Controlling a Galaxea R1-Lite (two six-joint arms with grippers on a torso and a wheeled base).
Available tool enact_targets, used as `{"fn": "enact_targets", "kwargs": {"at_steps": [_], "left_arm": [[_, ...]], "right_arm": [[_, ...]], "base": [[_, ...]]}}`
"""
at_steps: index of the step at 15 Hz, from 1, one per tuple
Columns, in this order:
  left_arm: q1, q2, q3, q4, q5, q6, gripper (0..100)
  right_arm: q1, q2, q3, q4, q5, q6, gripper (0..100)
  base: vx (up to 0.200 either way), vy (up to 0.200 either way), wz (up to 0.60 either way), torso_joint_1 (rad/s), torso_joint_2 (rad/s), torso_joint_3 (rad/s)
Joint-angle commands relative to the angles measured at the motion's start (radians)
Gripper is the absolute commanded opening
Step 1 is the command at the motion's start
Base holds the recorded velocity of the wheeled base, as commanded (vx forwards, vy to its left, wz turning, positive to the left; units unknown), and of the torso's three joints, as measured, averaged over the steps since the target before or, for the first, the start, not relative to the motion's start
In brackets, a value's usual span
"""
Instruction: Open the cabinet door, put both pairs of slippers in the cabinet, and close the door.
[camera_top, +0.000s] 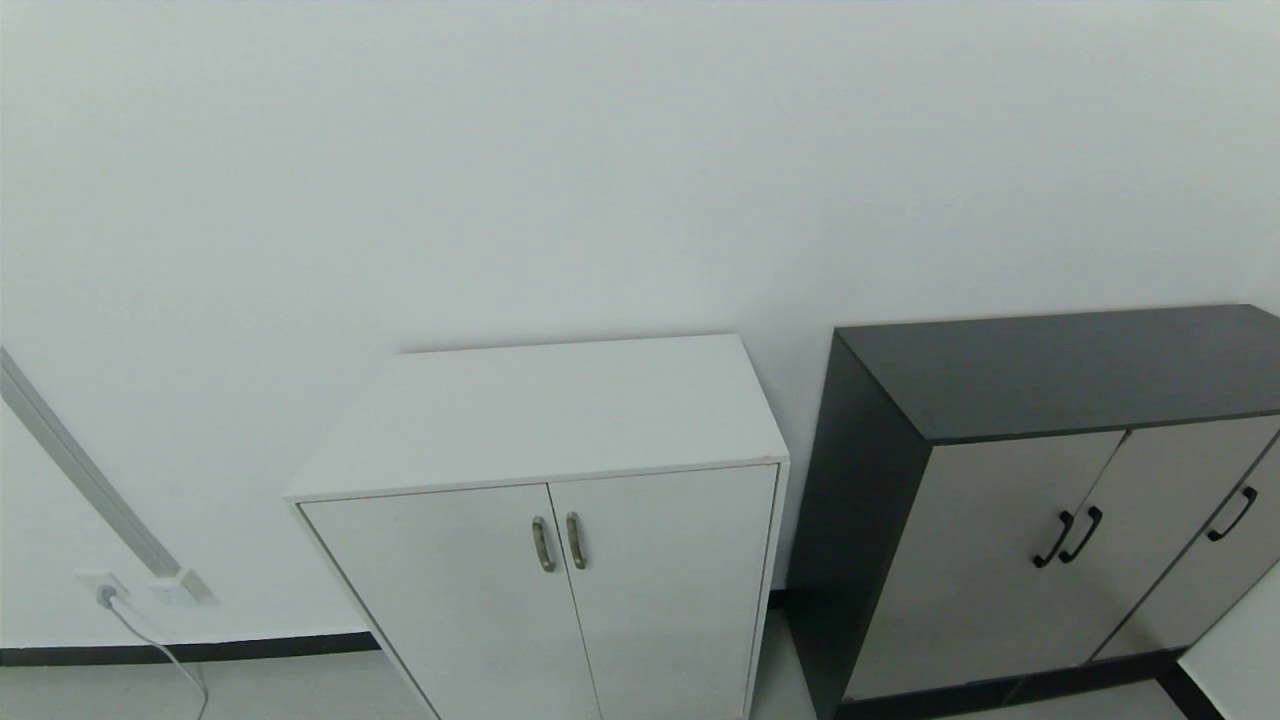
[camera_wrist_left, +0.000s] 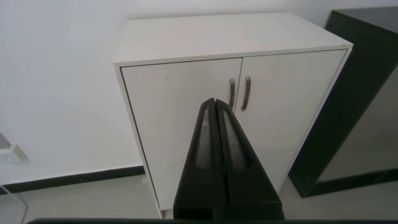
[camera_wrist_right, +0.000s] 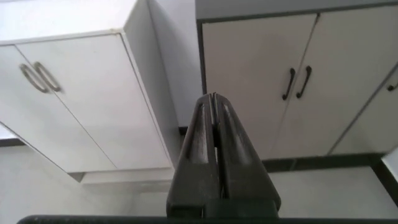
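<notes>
The low white two-door wooden cabinet (camera_top: 540, 420) stands against the wall, doors shut, with a black-topped grey-door cabinet (camera_top: 1060, 370) just beside it. The left hand (camera_wrist_left: 215, 102) and right hand (camera_wrist_right: 214, 96) are both pinched closed and empty, short of the doors. Risk: the paired metal handles (camera_top: 558, 542) sit nearly touching, so a grab may hook both, or go to the wrong cabinet.

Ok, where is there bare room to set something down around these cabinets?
The white cabinet has a bare top, bordered by the wall behind. The dark cabinet beside it does too. The gap between them is tight, and a cable trails over the floor left of the white one.
</notes>
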Motion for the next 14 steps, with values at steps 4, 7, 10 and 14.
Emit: {"fn": "enact_targets", "kwargs": {"at_steps": [4, 7, 10, 14], "left_arm": [[0.000, 0.001, 0.000, 0.000, 0.000, 0.000, 0], [0.000, 0.001, 0.000, 0.000, 0.000, 0.000, 0], [0.000, 0.001, 0.000, 0.000, 0.000, 0.000, 0], [0.000, 0.001, 0.000, 0.000, 0.000, 0.000, 0]], "right_arm": [[0.008, -0.032, 0.026, -0.005, 0.070, 0.001, 0], [0.011, -0.046, 0.028, -0.007, 0.108, -0.002, 0], [0.008, -0.028, 0.026, -0.007, 0.119, -0.007, 0], [-0.075, 0.011, 0.032, -0.024, -0.030, -0.051, 0]], "base": [[0.000, 0.000, 0.00, 0.000, 0.00, 0.000], [0.000, 0.000, 0.00, 0.000, 0.00, 0.000], [0.000, 0.000, 0.00, 0.000, 0.00, 0.000], [0.000, 0.000, 0.00, 0.000, 0.00, 0.000]]}}
